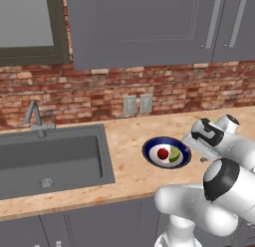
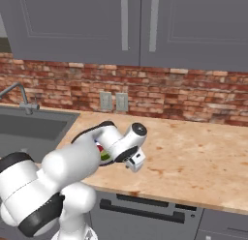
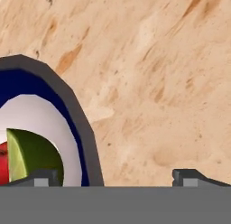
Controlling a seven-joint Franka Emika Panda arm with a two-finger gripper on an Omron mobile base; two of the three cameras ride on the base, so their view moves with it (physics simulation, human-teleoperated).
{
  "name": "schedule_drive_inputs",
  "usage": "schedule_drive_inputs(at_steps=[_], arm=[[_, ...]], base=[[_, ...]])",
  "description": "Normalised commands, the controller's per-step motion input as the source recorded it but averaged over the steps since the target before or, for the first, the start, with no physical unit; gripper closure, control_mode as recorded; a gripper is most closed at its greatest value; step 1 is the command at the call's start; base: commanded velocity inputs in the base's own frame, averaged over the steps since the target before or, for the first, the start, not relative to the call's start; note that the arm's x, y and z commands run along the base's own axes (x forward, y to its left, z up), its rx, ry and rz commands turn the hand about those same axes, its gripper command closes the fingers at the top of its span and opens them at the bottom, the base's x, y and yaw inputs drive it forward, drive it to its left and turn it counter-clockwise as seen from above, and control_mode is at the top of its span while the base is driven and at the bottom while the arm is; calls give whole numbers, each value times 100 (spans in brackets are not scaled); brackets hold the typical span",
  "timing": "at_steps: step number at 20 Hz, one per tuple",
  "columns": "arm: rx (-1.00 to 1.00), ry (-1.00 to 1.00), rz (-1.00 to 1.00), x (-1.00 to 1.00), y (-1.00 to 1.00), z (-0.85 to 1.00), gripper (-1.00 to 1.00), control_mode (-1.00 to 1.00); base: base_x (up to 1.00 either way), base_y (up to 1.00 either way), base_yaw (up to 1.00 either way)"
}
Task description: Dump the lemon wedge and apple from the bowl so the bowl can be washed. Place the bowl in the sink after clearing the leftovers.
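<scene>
The bowl (image 1: 167, 152) sits on the counter (image 1: 129, 166), with the apple (image 1: 163, 153) and the lemon wedge (image 1: 175, 154) lying side by side in its white inside, touching or nearly so. The gripper (image 3: 115, 177) hangs just over the bowl's near edge, its jaws spread wide and holding nothing. In the hand view one fingertip (image 3: 40, 178) stands over the bowl's inside, right in front of the wedge (image 3: 31, 157), while the other fingertip (image 3: 191, 177) stands over bare counter (image 3: 158, 83) outside the rim. The rim of the bowl (image 3: 67, 105) curves up between the two tips, nearer the first. A sliver of the apple (image 3: 3, 162) shows beyond the wedge, farther from the jaws. Whether either tip touches the bowl cannot be told.

From the left base view the hand lies at the bowl's right edge, low over the counter. From the right base view the arm covers most of the bowl; a bit of red and green shows just behind the wrist.

The sink (image 1: 50, 161) lies well apart from the jaws, past the bowl on its far side, with the faucet (image 1: 35, 116) at its back edge against the brick wall (image 1: 149, 86).
</scene>
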Motion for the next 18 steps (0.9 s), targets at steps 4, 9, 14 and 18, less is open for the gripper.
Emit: schedule_drive_inputs(at_steps=[4, 9, 14, 18], arm=[[0, 3, 0, 17, 0, -26, -100, -100], [0, 0, 0, 11, 21, -6, -100, -100], [0, 0, 0, 0, 34, -4, -100, -100], [0, 0, 0, 0, 12, -27, -100, -100]], base=[[0, 0, 0], [0, 0, 0], [0, 0, 0], [0, 0, 0]])
